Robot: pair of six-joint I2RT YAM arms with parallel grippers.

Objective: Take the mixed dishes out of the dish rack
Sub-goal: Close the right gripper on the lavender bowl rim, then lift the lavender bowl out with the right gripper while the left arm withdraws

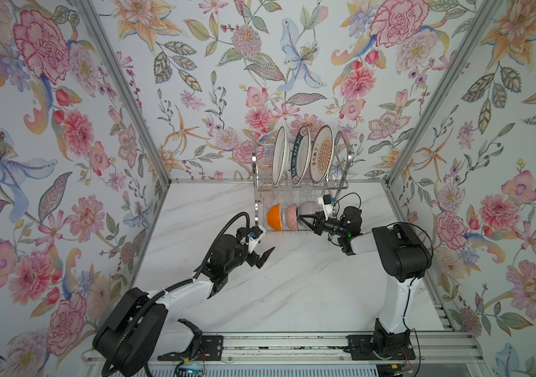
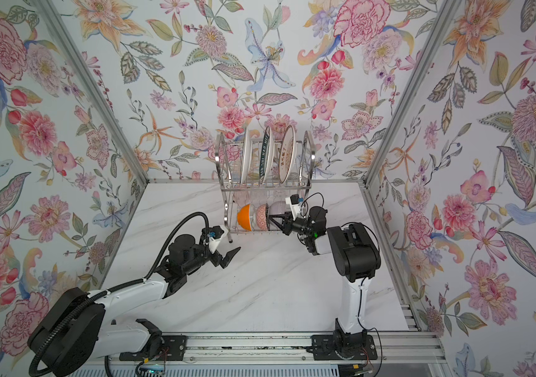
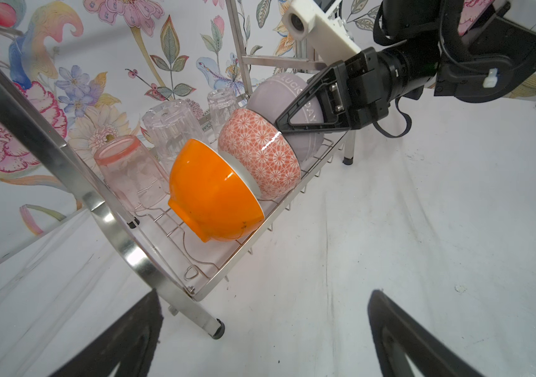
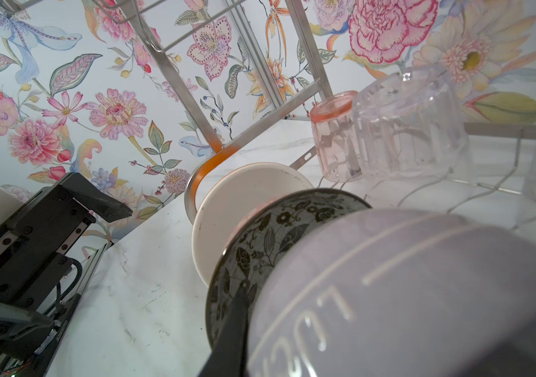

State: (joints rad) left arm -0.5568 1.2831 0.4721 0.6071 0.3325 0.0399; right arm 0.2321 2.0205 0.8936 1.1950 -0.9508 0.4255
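There is one rack [image 1: 302, 188]. There are three plates: a white plate [image 1: 280, 156], a green plate [image 1: 301, 158] and an orange plate [image 1: 322, 155]. There are three bowls: an orange bowl [image 1: 275, 217], a pink bowl [image 1: 291, 216] and a grey bowl [image 1: 307, 208]. There are three glasses: one pinkish glass [image 3: 129, 173], one clear glass [image 3: 172, 129] and another clear glass [image 3: 222, 104]. There are two grippers: a left gripper [image 1: 265, 258] and a right gripper [image 1: 301, 219].

Dish rack [image 1: 302, 187] on marble table [image 1: 292, 280]
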